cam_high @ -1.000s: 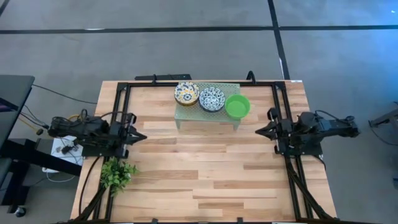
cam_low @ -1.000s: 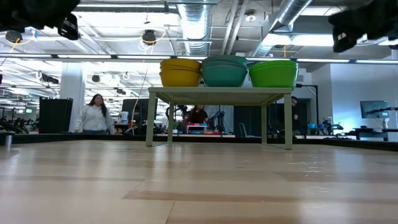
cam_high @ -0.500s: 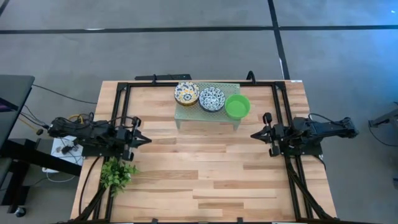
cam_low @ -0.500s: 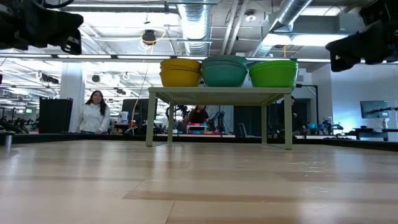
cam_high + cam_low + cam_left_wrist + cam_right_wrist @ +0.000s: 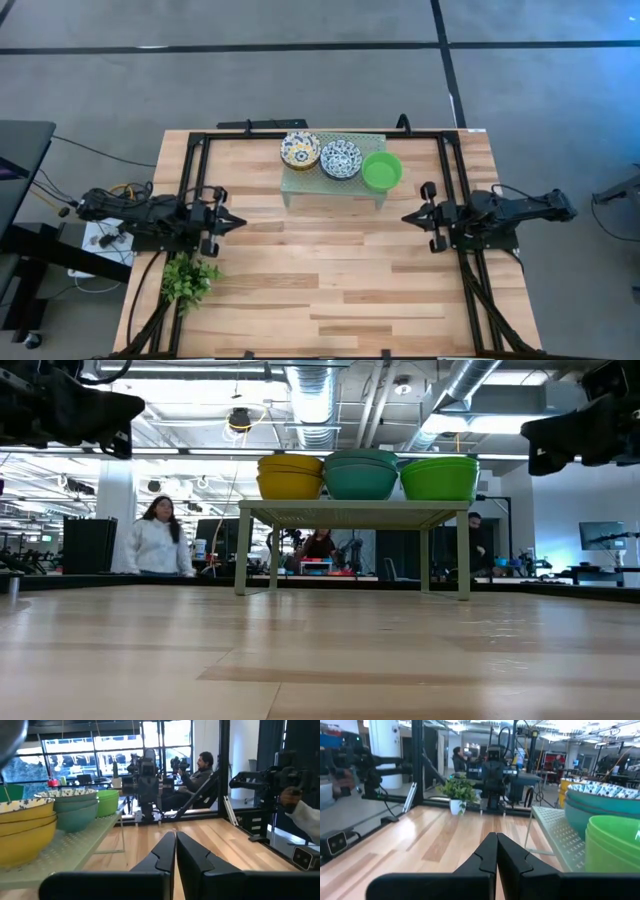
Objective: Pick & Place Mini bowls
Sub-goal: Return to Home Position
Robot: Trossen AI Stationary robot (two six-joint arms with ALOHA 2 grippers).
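Three stacks of mini bowls stand on a pale green perforated rack point(image 5: 333, 184) at the table's far edge. From above they are a white-and-yellowish floral stack point(image 5: 300, 150), a white-and-blue floral stack point(image 5: 340, 158) and a plain green stack point(image 5: 381, 170). From the side their outer walls are yellow point(image 5: 290, 476), teal point(image 5: 361, 476) and green point(image 5: 438, 478). My left gripper point(image 5: 240, 222) point(image 5: 175, 851) hovers shut at the table's left side, pointing level toward the middle. My right gripper point(image 5: 405, 217) point(image 5: 496, 851) hovers shut at the right side, facing it. Neither holds anything.
A small leafy plant point(image 5: 188, 278) in a white pot point(image 5: 455, 806) stands near the left arm, toward the near edge. A black frame point(image 5: 200, 150) runs along the table's edges. The rack stands on legs point(image 5: 243, 550). Bare wood lies between the grippers. People show in the room behind.
Both grippers have sunk lower and reached a little toward the table's middle, staying shut and level. The bowls have not moved. A person in the background has walked toward the right.
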